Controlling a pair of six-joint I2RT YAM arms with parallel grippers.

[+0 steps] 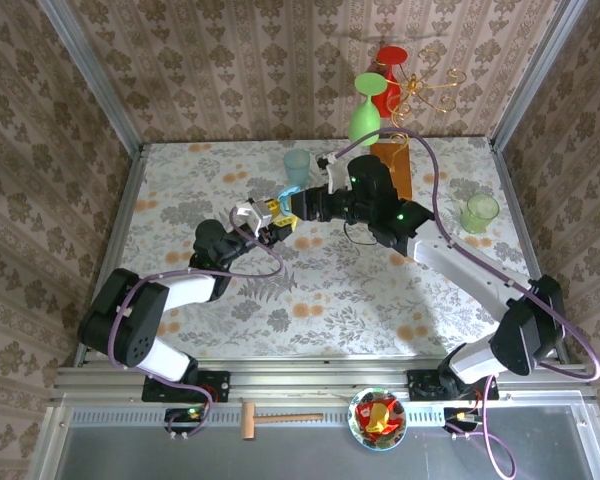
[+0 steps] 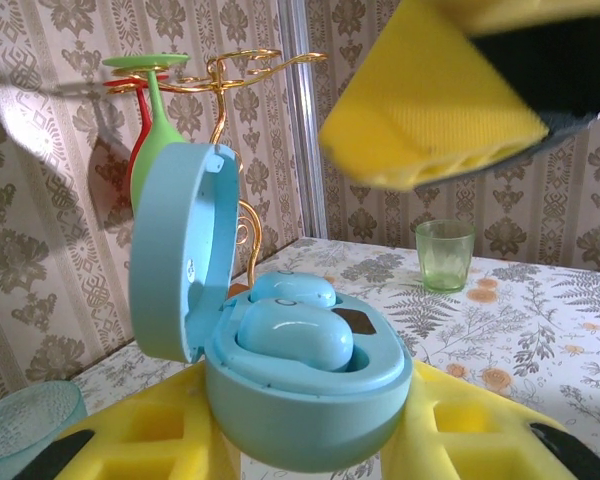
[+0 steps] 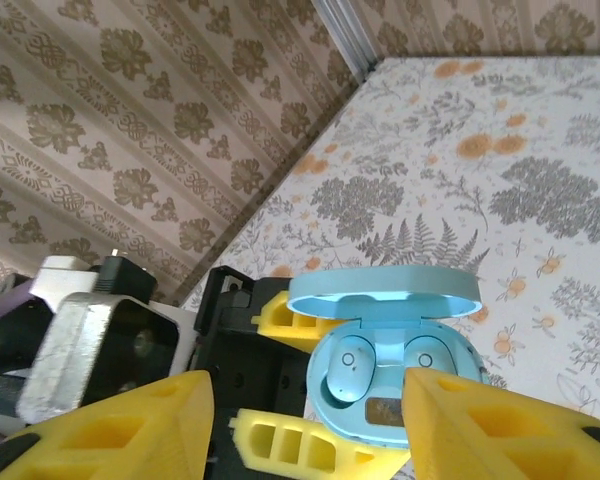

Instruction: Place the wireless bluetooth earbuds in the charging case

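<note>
Left jaws clamp open case (image 2: 305, 420), both buds (image 2: 295, 335) lie inside; right jaws wide apart, just above case.

Glossy and smooth on the round light-blue plastic charging case (image 2: 300, 420) and the two light-blue plastic earbuds (image 2: 296, 336) seated in it, with soft highlights along the shells. Matt, finely grained on the yellow moulded plastic finger pads (image 2: 435, 120). Polished and shiny on the gold metal wire rack (image 2: 242, 70). Translucent, faintly ribbed on the pale-green tumbler (image 2: 444, 255). Matt on the floral printed tablecloth (image 2: 550, 340).
</note>
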